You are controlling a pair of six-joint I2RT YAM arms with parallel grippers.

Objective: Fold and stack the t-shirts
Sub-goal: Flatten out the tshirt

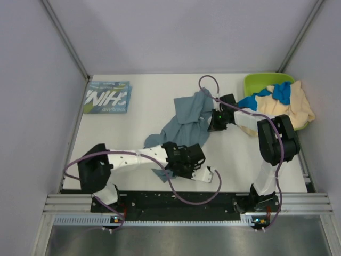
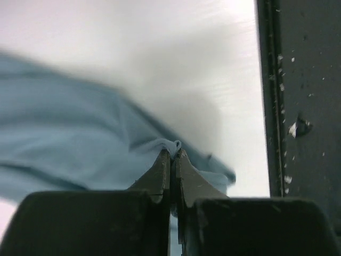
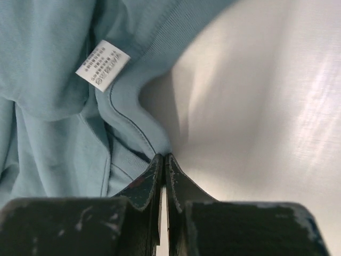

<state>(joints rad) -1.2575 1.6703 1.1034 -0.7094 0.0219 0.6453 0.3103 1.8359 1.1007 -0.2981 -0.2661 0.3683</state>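
Pale grey walls close in a white table (image 1: 139,118) in the overhead view, and a black mounting rail (image 1: 181,200) with both arm bases runs along the bottom of the frame. Just above that rail, at lower centre, the left gripper (image 2: 171,154) is clenched on a corner of the slate-blue t-shirt (image 1: 186,125). Its wrist view shows the two fingers pressed together with a small nub of cloth pinched at their tips. From there the fabric trails to the left of that frame over the white surface, with the dark table edge at the right. The shirt is crumpled rather than flat, stretched in a diagonal band from that lower corner up toward the centre of the table. At its upper right end the right gripper (image 3: 163,158) is also grasping it, fingers closed on a stitched edge of the garment. A white care label (image 3: 102,65) sits at the upper left of that wrist view, and bare table lies to the right. Farther back, at the upper left of the table, the teal t-shirt (image 1: 107,97) lies folded flat with its large white letters facing up, well apart from the slate-blue one. At the upper right stands a lime-green tub (image 1: 264,80), in which the bright blue t-shirt (image 1: 279,93) and the cream-beige t-shirt (image 1: 298,106) are heaped unfolded. The cream one spills over the tub's right rim.
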